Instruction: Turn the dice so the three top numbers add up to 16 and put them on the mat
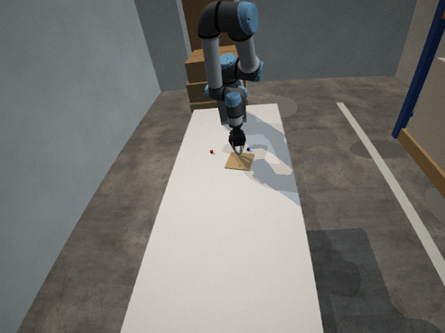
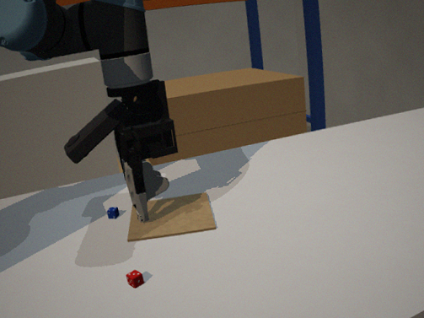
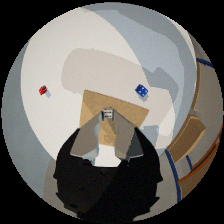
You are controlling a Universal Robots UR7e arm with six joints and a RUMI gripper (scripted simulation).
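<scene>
The gripper (image 2: 142,217) pinches a small white die (image 3: 107,114) tight between its fingertips, low over the brown mat's (image 2: 179,223) corner. The blue die (image 2: 113,212) sits on the white counter (image 2: 306,217) just beside the mat. The red die (image 2: 134,278) sits on the counter too, well apart from the mat.

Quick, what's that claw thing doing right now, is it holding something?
Gripper: closed on a small pale die, tips down at the brown mat.
</scene>
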